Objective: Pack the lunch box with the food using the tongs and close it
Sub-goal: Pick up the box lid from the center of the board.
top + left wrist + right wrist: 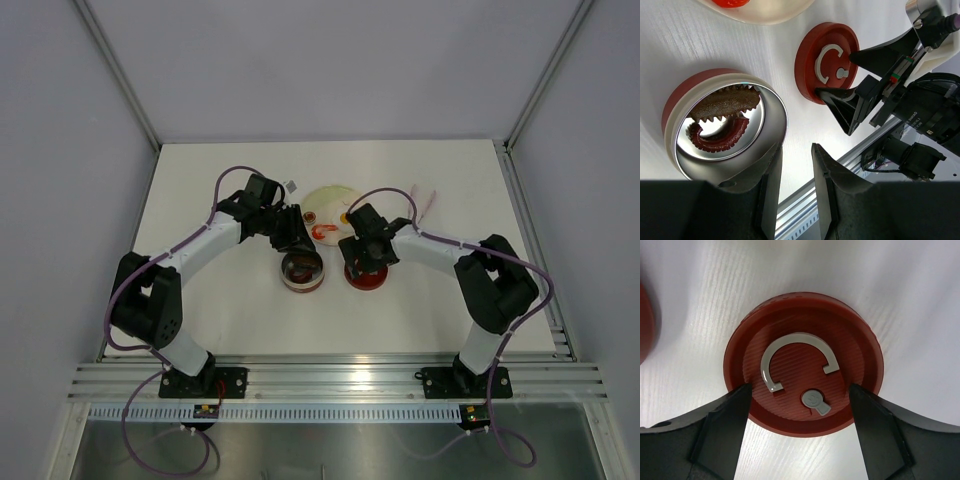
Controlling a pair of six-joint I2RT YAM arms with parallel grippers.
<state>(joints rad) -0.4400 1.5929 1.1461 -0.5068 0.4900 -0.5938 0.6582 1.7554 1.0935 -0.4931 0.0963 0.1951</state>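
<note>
The lunch box is a shiny round tin with a red base, standing open on the table. A brown sausage piece and a red curled strip lie inside it. Its red lid lies flat to the right of it. My right gripper is open, both fingertips over the lid, inside its outer edge. My left gripper hovers beside the tin's rim, its jaws drawn close with nothing between them. The tongs lie on the table behind my right arm.
A pale plate sits behind the tin and lid with a red curled strip and other food on it. The aluminium rail runs along the near table edge. Grey walls close in the sides and back.
</note>
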